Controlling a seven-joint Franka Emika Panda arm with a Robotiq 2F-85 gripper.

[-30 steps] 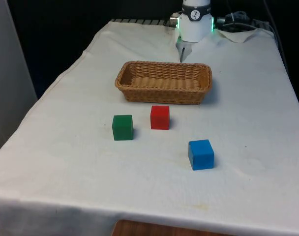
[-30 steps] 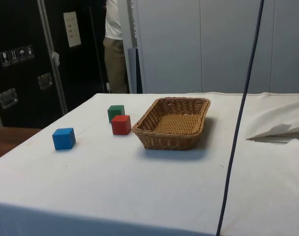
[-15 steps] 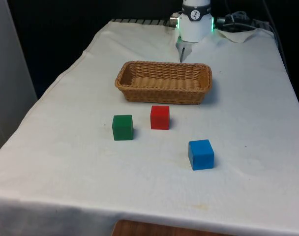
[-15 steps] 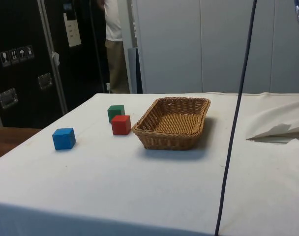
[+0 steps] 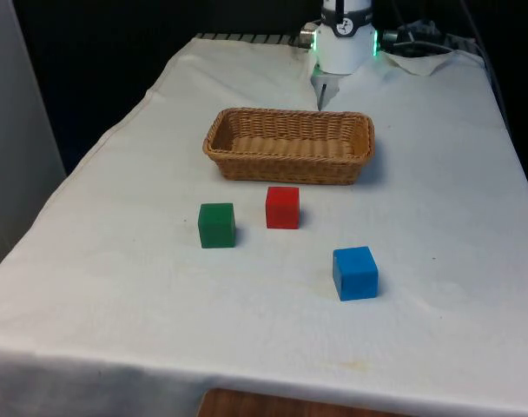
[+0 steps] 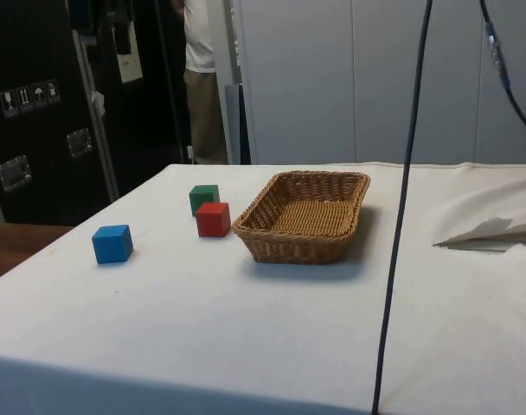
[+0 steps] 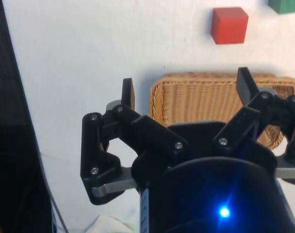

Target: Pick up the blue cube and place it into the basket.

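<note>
The blue cube (image 5: 355,273) lies on the white cloth near the table's front edge, towards the front view's right; the side view has the blue cube (image 6: 112,244) standing apart from the other blocks. The wicker basket (image 5: 286,165) sits mid-table with nothing in it, its woven wall (image 6: 289,246) facing the side camera. My gripper (image 7: 186,87) hangs open high over the blue cube, with nothing between its fingers (image 7: 128,92).
A red cube (image 5: 282,208) and a green cube (image 5: 216,225) stand between the basket and the blue cube. A black cable (image 6: 400,216) hangs across the side view. A person (image 6: 198,78) stands behind the table's far corner.
The hanging cable has drifted left in the side view. The cubes and the basket have not moved.
</note>
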